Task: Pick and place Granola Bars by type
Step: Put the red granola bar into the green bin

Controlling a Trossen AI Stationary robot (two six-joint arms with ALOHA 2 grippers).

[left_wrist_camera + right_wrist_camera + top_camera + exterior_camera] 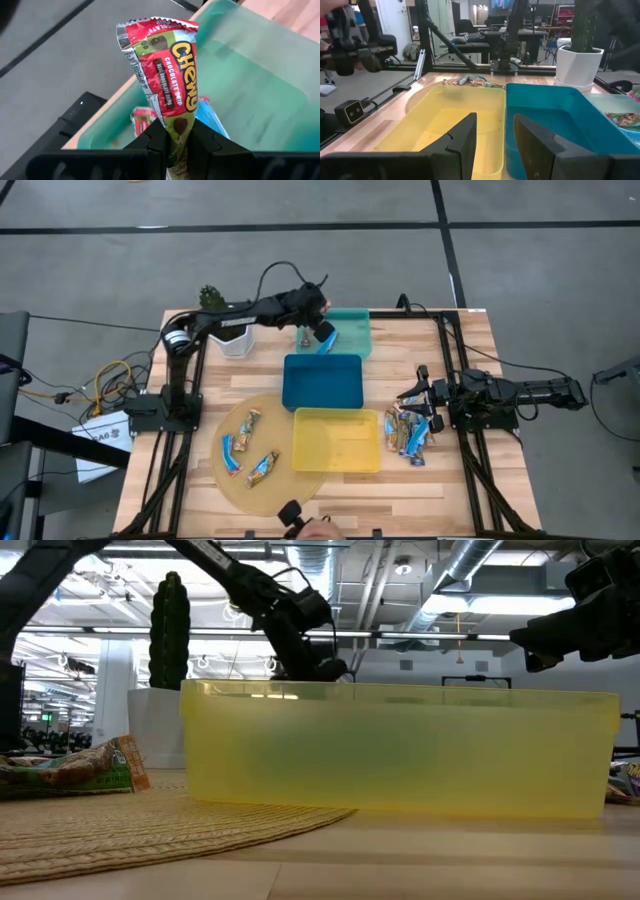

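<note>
High view: left gripper (322, 332) over the teal tray (357, 338), carrying a bar. Right gripper (418, 393) rests above the loose bars (408, 433) at the worktop's (440, 490) right side; three more bars (247, 448) lie on the round mat (225, 480).

Left wrist view: jaws pinch the bottom end of a red-green Chewy chocolate chip bar (167, 85), standing upright over the teal tray.

Right wrist view: jaws partly spread, empty, above the yellow tray (440, 125) and blue tray (560, 120).

Both arms (240, 315) are dark and slender with black jointed links, a loose black cable (285, 272) looping over the left one, and blocky black fingers (462, 137).
</note>
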